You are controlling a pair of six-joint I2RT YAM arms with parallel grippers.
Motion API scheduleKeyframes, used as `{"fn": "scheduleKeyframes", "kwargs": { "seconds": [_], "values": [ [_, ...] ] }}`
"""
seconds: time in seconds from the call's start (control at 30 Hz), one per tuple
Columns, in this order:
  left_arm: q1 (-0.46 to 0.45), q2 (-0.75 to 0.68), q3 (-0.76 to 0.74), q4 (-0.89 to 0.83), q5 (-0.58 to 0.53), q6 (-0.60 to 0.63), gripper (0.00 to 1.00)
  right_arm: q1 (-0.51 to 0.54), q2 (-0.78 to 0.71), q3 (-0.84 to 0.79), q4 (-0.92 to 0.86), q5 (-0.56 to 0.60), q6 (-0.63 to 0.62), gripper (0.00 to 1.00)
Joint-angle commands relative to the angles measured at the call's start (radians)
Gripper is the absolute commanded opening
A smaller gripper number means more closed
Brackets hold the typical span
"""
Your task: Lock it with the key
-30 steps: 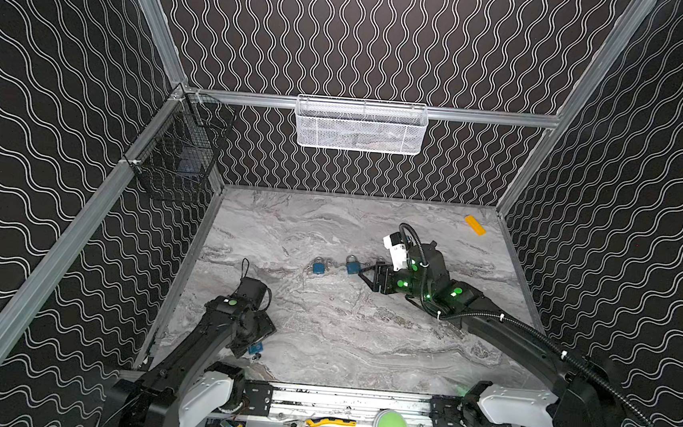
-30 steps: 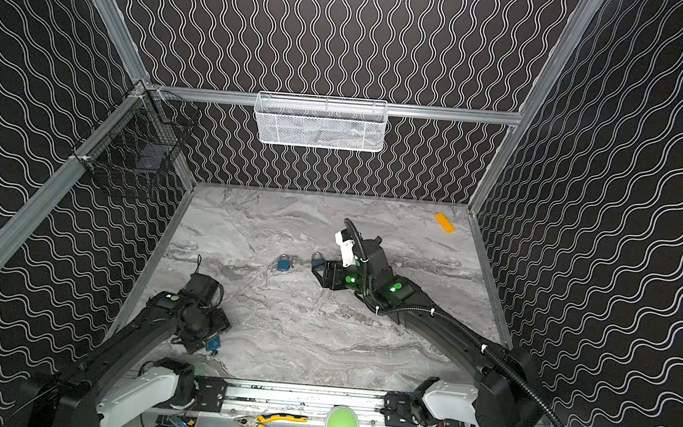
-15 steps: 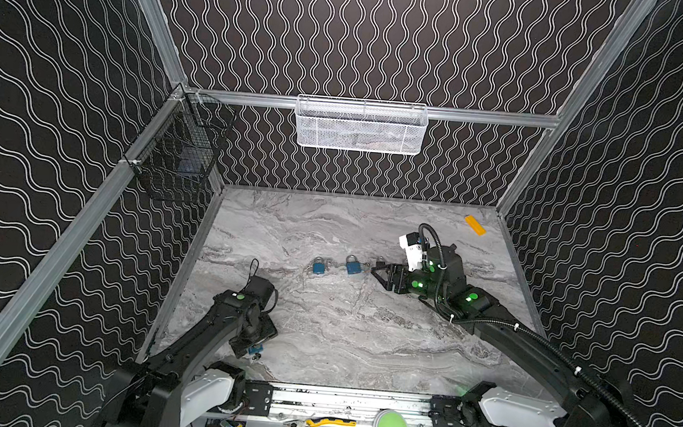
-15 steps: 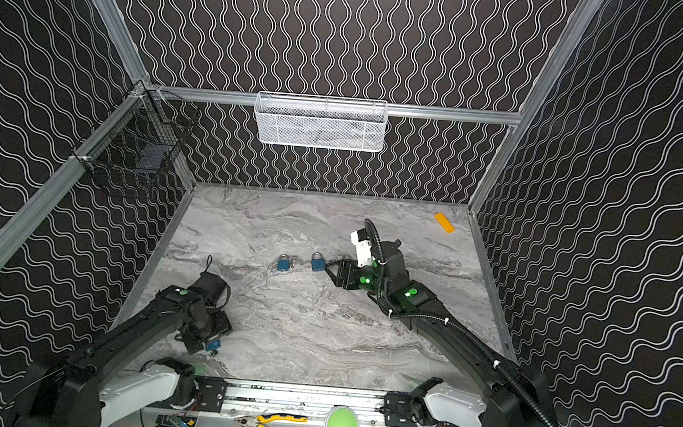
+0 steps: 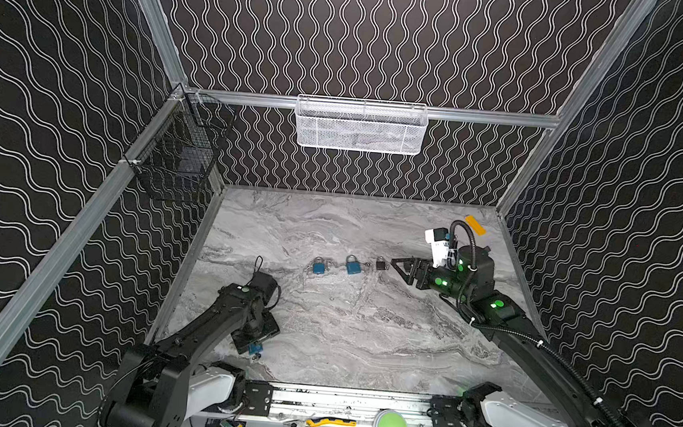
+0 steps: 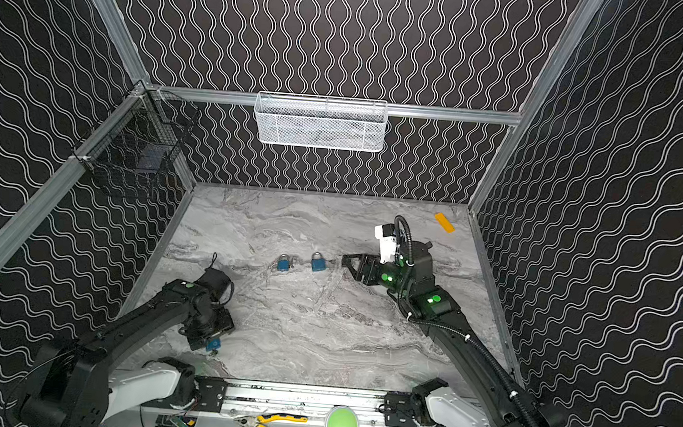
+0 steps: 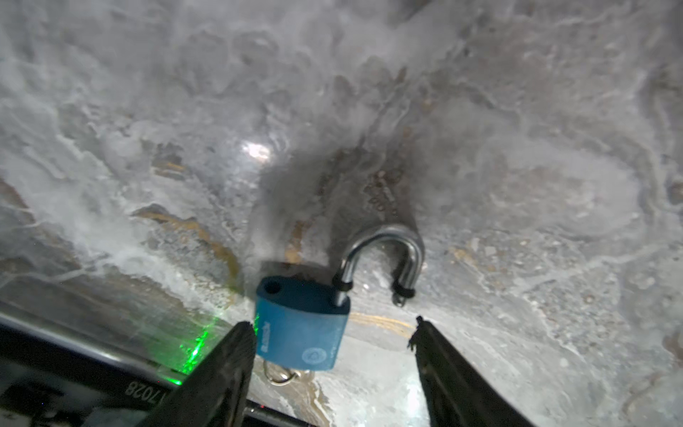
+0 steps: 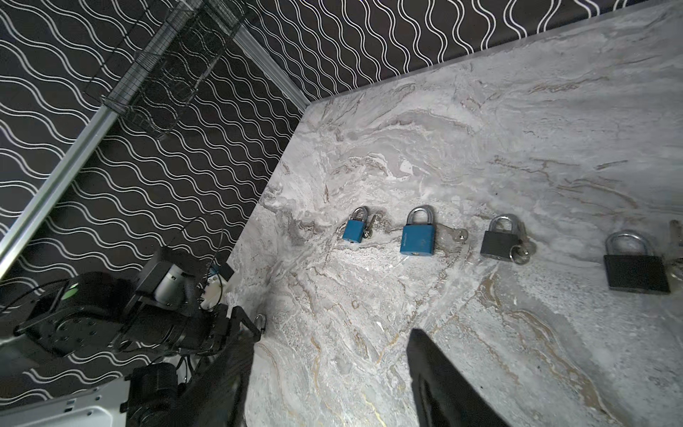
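Note:
A blue padlock [image 7: 301, 325] lies at the table's front left with its steel shackle [image 7: 384, 255] swung open. A key ring [image 7: 279, 373] pokes out under its body; the key's blade is hidden. My left gripper [image 7: 332, 323] stands open around it, one finger touching the body's edge, the other well clear. In both top views the same padlock [image 5: 255, 347] [image 6: 213, 343] peeks out under that gripper. My right gripper [image 5: 400, 267] [image 8: 327, 332] is open and empty, just right of the padlock row.
A row of shut padlocks with keys lies mid-table: small blue [image 8: 353, 227], larger blue [image 8: 417, 234], dark grey [image 8: 499, 240], black [image 8: 635, 273]. White mesh basket [image 5: 359, 126] on the back wall, black wire basket [image 5: 177, 155] on the left wall, yellow piece [image 5: 475, 225] back right.
The right arm has drawn back to the right, away from the blue padlocks, uncovering a dark one. The left gripper has shifted slightly over the front-left padlock.

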Motion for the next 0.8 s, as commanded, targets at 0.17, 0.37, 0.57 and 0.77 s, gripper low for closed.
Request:
{"fn": "scheduleKeyframes", "kwargs": {
  "seconds": [0.17, 0.37, 0.57, 0.77],
  "values": [
    [-0.001, 0.039, 0.029, 0.043, 0.020, 0.030, 0.74, -0.045, -0.026, 0.007, -0.037, -0.053, -0.026, 0.68],
    [-0.003, 0.059, 0.047, 0.037, 0.038, 0.055, 0.74, -0.065, -0.048, -0.001, -0.041, -0.058, -0.030, 0.68],
    [-0.034, 0.047, 0.072, -0.054, -0.009, 0.001, 0.76, -0.076, -0.065, 0.004, -0.069, -0.057, -0.046, 0.68],
    [-0.032, 0.064, 0.072, -0.035, -0.006, -0.031, 0.79, -0.093, -0.104, -0.030, -0.048, -0.079, -0.033, 0.68]
  ]
}}
